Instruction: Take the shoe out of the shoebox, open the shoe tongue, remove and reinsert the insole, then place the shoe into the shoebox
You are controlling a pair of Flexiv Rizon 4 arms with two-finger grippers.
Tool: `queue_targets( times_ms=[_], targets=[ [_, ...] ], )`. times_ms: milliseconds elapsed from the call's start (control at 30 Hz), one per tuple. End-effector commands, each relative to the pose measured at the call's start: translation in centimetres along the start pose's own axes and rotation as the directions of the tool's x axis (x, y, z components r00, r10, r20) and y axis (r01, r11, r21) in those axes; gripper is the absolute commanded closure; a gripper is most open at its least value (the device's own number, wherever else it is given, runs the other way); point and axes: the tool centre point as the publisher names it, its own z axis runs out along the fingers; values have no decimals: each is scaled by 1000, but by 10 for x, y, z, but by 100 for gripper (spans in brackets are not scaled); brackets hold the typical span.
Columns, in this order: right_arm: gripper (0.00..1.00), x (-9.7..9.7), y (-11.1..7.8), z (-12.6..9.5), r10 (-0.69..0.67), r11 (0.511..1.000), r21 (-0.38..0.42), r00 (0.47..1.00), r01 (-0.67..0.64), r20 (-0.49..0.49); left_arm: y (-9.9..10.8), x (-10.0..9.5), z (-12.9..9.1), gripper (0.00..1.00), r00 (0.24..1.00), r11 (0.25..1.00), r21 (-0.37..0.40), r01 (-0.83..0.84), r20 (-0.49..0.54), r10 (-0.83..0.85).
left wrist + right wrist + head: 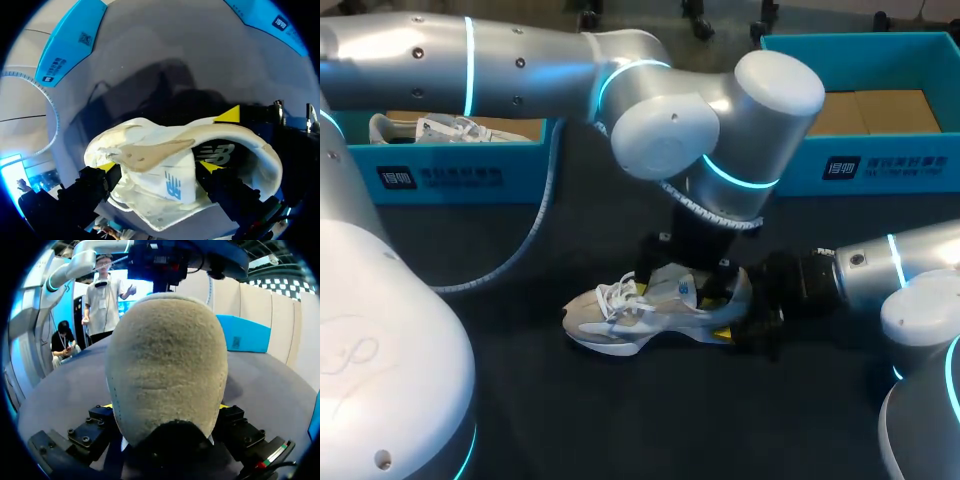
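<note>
A beige and white shoe point(640, 315) stands on its sole on the dark table, toe toward my left. My left arm reaches past the middle, and its gripper point(685, 290) points down over the shoe's opening. In the left wrist view its fingers point(159, 166) stand open on either side of the white tongue point(165, 182). My right gripper point(748, 322) comes in low from the right and is shut on the shoe's heel. That heel point(165, 365) fills the space between its fingers point(165, 406). One of its yellow fingertips point(227, 115) shows beside the heel collar.
A blue shoebox point(440, 172) at the back left holds another white shoe point(430, 128). A second blue box point(880, 165) stands at the back right. My left arm's cable point(535, 235) hangs over the table left of the shoe.
</note>
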Motion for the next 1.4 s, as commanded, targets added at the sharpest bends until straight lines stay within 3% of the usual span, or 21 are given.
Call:
queue_targets(
  times_ms=[33,500,533,633,667,700,733,1400],
  targets=[
    [100,-2,-2,4,0,1000,3,1000,0,2,1,-2,1,0,1000,1000,0,1,5,-1],
    [100,-2,-2,4,0,1000,3,1000,0,2,3,-31,-16,0,999,1000,3,-12,46,12],
    [100,-2,-2,4,0,1000,3,1000,0,2,4,-32,-16,9,999,1000,0,-17,34,17],
    [100,-2,-2,4,0,1000,3,1000,0,2,4,-37,-18,50,999,1000,-11,-23,25,23],
    [100,-2,-2,4,0,1000,3,1000,0,2,4,-37,-18,50,999,1000,-11,-23,25,23],
    [100,-2,-2,4,0,1000,3,1000,0,2,4,-39,-19,69,999,1000,-9,-27,21,28],
    [100,-2,-2,4,0,1000,3,1000,0,2,4,-41,-20,99,999,1000,-13,-28,15,29],
    [100,-2,-2,4,0,1000,3,1000,0,2,17,-87,-25,100,995,998,-45,-54,-85,50]
  ],
)
